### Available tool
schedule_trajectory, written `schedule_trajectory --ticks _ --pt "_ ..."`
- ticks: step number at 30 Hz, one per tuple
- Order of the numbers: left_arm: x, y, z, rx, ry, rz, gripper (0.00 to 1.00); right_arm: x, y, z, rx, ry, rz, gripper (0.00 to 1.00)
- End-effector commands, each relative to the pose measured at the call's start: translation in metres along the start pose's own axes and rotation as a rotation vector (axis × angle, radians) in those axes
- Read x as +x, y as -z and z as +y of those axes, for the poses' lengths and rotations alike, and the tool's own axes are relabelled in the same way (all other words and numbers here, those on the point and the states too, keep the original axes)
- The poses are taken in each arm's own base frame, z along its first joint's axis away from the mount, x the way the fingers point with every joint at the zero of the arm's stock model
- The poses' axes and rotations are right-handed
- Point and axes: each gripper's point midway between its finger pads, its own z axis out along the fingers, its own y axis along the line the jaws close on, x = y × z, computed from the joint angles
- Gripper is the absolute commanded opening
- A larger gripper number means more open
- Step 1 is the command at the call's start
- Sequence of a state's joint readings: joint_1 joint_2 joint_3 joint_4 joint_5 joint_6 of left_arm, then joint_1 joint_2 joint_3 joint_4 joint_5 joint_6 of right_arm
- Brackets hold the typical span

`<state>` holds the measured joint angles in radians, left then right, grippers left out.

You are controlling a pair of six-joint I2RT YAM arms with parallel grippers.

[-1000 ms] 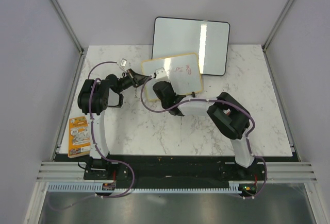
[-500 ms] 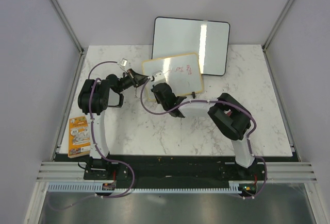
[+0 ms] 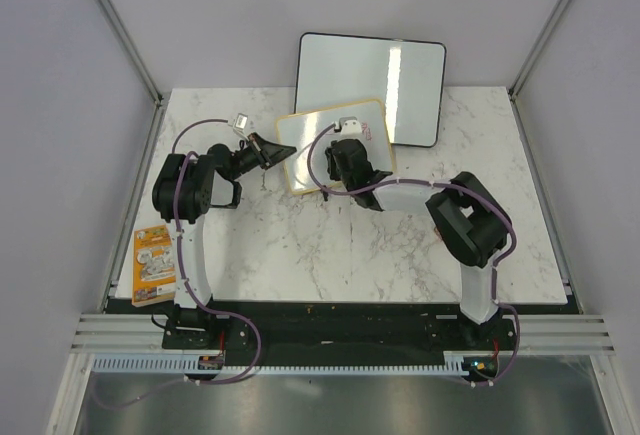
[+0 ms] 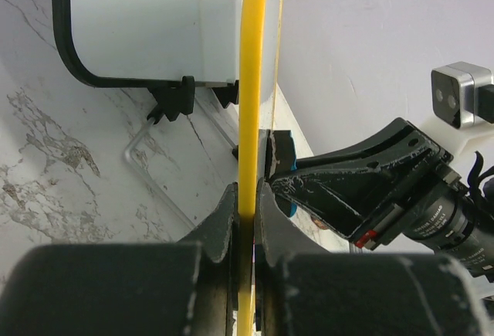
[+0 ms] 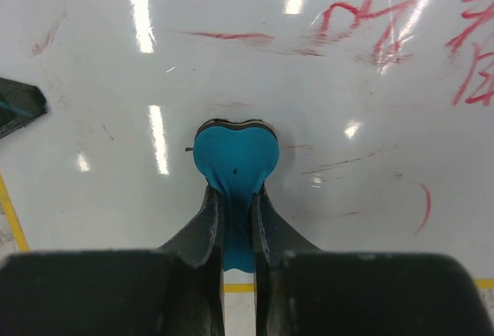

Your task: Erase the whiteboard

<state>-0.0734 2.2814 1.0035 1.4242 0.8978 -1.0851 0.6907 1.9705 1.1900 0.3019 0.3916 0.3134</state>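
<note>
The whiteboard point(image 3: 308, 155), small with a yellow-wood frame, stands tilted at the back middle of the table. Red marks point(image 5: 356, 22) remain on its face, and faint red smears show around the eraser. My left gripper point(image 3: 276, 150) is shut on the board's left frame edge point(image 4: 248, 81), the jaws pinching the yellow strip point(image 4: 245, 197). My right gripper point(image 3: 348, 145) is shut on a blue heart-shaped eraser point(image 5: 234, 158), which presses flat against the board's white face point(image 5: 100, 81) near its middle.
A larger black-framed white board point(image 3: 370, 75) leans behind the small one; its corner shows in the left wrist view point(image 4: 139, 19). An orange packet point(image 3: 152, 265) lies at the table's near left edge. The right arm point(image 3: 420, 200) stretches across the table's middle.
My right gripper has slid the eraser from the board's left part to the right and farther back, toward its middle. My left gripper keeps its hold on the frame.
</note>
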Motion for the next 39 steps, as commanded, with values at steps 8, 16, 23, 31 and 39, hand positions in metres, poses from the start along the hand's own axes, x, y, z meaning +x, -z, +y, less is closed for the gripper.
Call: schedule_trajectory --ticks 8,16,23,31,39 --pt "0.014 0.007 -0.026 0.161 -0.197 0.054 0.02 0.090 0.011 -0.027 0.152 0.263 0.219 0.00" --pt "0.015 0.007 -0.025 0.160 -0.194 0.055 0.02 0.089 0.008 -0.012 0.164 0.267 0.212 0.00" --pt "0.015 0.007 -0.026 0.161 -0.195 0.056 0.02 0.097 0.009 -0.089 0.298 0.083 0.247 0.00" --pt "0.015 0.007 -0.026 0.159 -0.194 0.055 0.02 0.078 0.031 -0.185 0.508 -0.108 0.200 0.00" --pt "0.015 0.007 -0.026 0.159 -0.193 0.055 0.02 0.083 0.026 -0.180 0.485 -0.132 0.224 0.00"
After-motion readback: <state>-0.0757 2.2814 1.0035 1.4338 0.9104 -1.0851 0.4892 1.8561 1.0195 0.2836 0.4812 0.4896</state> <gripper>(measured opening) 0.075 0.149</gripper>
